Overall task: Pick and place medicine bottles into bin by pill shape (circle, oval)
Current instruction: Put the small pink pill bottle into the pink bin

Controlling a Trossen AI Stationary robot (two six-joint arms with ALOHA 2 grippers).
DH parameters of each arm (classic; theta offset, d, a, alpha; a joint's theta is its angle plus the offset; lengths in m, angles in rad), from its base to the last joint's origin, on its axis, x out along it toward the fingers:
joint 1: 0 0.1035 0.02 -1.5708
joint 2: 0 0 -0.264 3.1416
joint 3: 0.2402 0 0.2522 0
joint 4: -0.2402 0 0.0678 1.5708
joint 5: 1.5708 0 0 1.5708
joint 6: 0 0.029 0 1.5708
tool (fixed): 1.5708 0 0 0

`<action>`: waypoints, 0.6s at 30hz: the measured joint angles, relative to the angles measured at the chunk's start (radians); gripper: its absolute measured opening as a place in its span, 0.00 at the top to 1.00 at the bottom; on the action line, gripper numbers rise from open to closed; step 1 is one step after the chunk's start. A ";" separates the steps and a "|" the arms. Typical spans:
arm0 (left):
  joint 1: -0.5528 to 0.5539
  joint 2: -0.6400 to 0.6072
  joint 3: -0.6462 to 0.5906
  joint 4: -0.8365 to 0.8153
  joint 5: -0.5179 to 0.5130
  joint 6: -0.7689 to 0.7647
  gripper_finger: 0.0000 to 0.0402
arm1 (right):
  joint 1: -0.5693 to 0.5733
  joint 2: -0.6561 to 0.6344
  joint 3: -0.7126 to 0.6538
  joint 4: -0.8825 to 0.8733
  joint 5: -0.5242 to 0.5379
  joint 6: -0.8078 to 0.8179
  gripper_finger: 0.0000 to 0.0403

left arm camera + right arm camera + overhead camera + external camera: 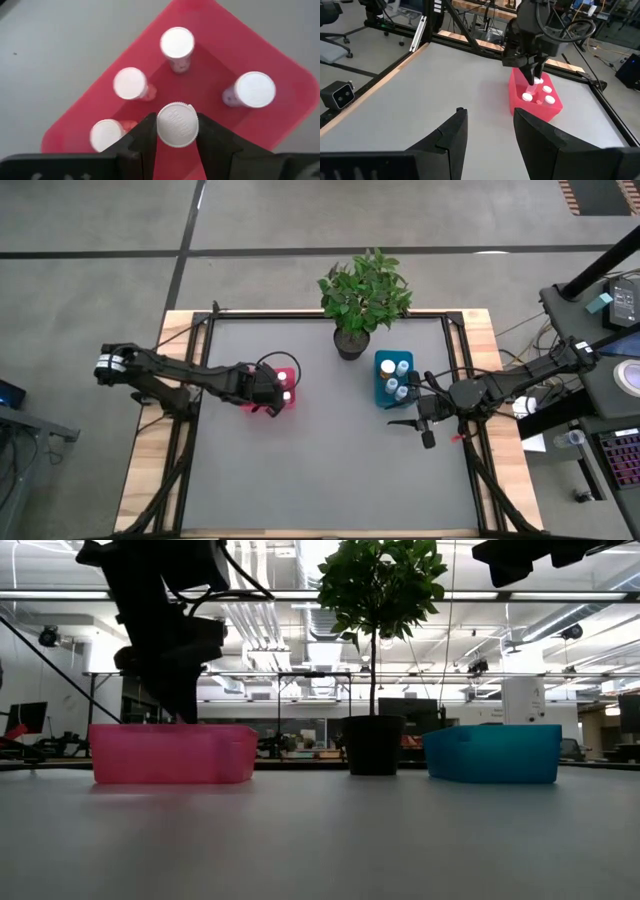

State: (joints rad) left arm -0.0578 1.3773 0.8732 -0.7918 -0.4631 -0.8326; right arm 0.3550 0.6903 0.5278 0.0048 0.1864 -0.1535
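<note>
The red bin [215,35] holds several white-capped medicine bottles standing upright, such as one [177,44] at its far end. My left gripper [177,131] reaches down into this bin, shut on another bottle [177,124]; the right wrist view shows it too [535,75]. The teal bin [381,385] at the right holds four bottles [401,367]. My right gripper [490,132] hangs open and empty above the table, just in front of the teal bin [425,425]. My left gripper pinches the bottle between its two fingers [145,135], one on each side just under the white cap [177,142]. The fingers come from above, slanting down. The bottle stands upright inside the red bin; its base is hidden by the cap.
A potted green plant [362,295] stands at the table's far edge between the two bins. Bare grey tabletop [330,470] spreads across the near half. Dark frame rails [190,470] run along the table's left and right sides.
</note>
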 joint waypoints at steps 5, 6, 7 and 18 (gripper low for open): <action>-0.001 0.000 -0.015 0.026 0.002 0.000 0.75 | 0.000 0.000 0.000 0.000 0.000 0.000 0.63; -0.001 0.000 -0.016 0.028 0.002 0.000 0.75 | 0.000 0.000 0.000 0.000 0.000 0.000 0.63; -0.001 0.001 -0.016 0.026 0.002 0.000 0.75 | 0.000 0.000 0.000 0.000 0.000 0.000 0.63; -0.001 0.056 -0.017 0.029 0.002 0.001 0.75 | 0.000 0.000 0.000 0.000 0.000 0.003 0.63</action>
State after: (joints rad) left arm -0.0586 1.4335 0.8566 -0.7630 -0.4611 -0.8315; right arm 0.3550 0.6903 0.5278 0.0049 0.1866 -0.1504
